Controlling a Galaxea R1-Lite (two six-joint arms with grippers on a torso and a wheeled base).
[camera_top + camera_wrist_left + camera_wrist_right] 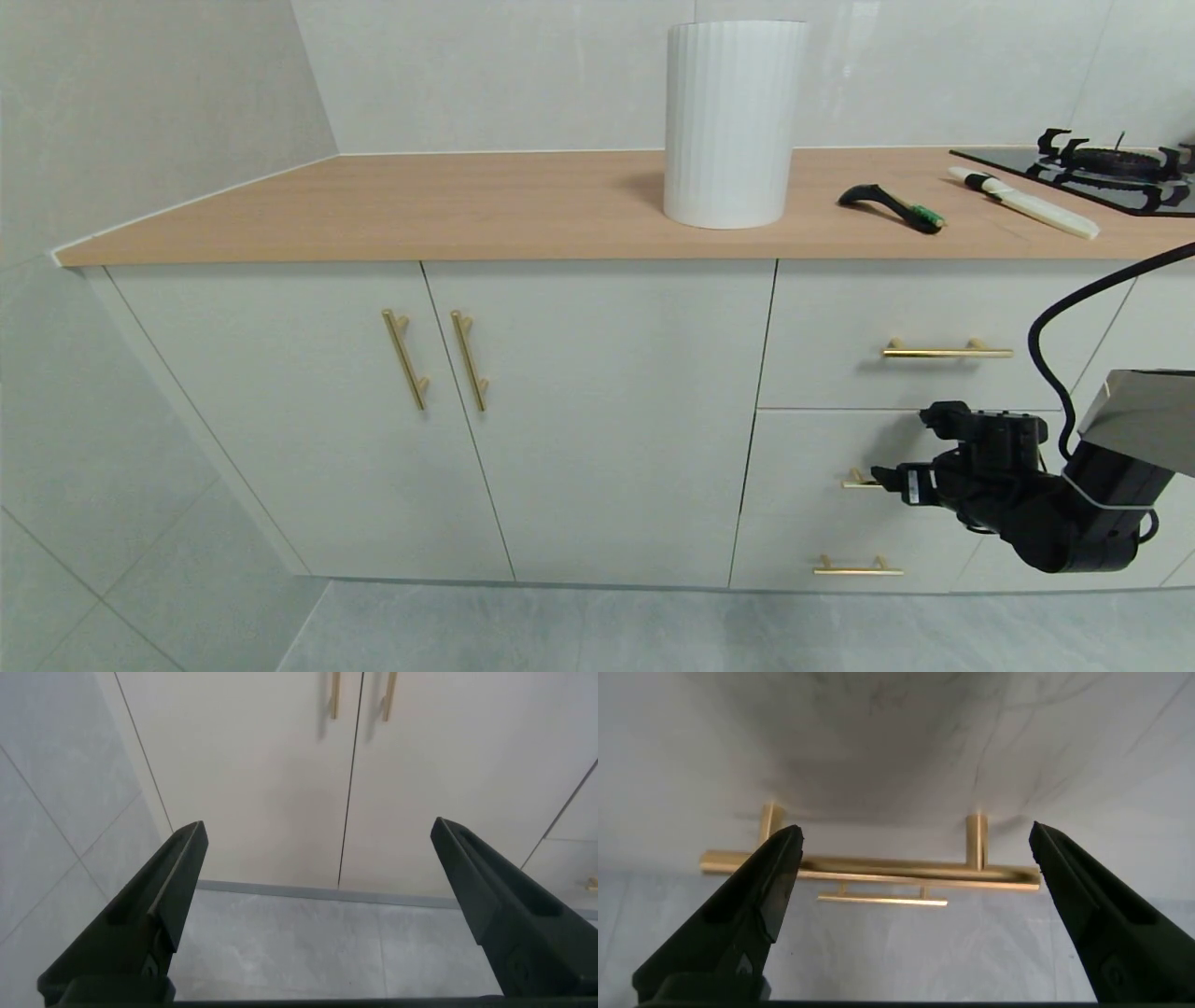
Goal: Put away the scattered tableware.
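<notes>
On the wooden countertop lie a black peeler with a green end and a white knife with a dark handle. A tall white ribbed container stands to their left. My right gripper is low in front of the drawers, open, right at the middle drawer's gold handle. In the right wrist view that handle spans the gap between the open fingers. My left gripper is open and holds nothing, facing the foot of the cabinet doors.
A black gas hob sits at the counter's right end. Below are two cabinet doors with vertical gold handles, a top drawer handle and a bottom drawer handle. Tiled walls enclose the left corner; grey floor lies below.
</notes>
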